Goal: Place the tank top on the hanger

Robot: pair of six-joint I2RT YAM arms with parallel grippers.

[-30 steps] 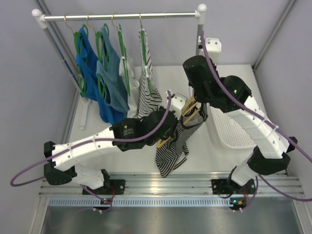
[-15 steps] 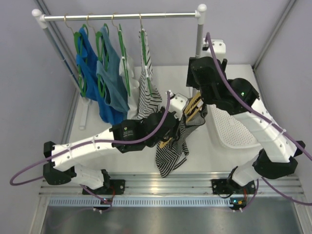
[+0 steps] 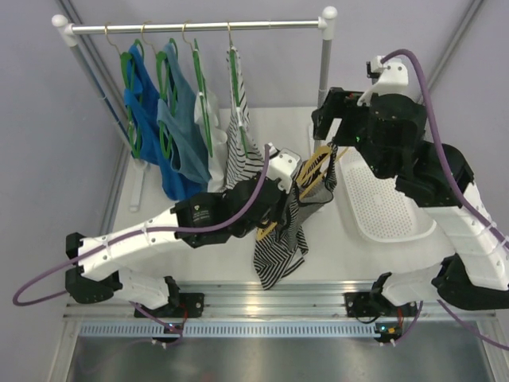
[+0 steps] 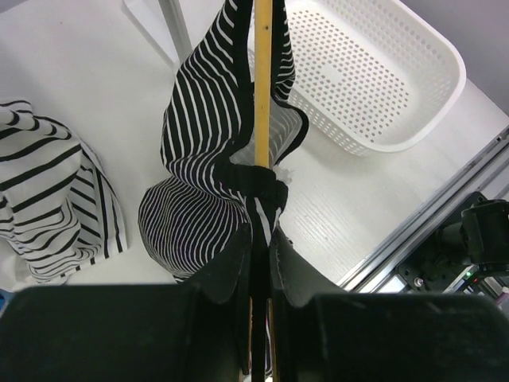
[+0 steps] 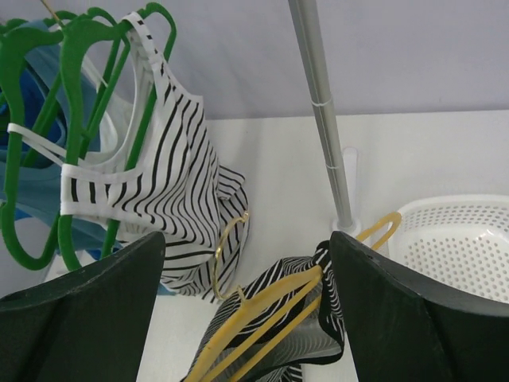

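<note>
You have pale grey walls closing in a white table. A metal clothes rail stands at the back.

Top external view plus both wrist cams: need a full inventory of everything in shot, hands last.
dark black-and-white striped fabric tank top: one, draped on the yellow-orange hanger, table centre
thin yellow-orange clothes hanger: one, held above table centre
green plastic hangers: four, hooked on the rail
blue fabric tops: two, left on the rail
pale, mostly white striped top: one, rightmost on the rail
metal clothes rail with white end caps: one, at the back
white perforated plastic basket: one, table right
white table: one
left hand: black, shut on the hanger
right hand: black, open, holding nothing
</note>
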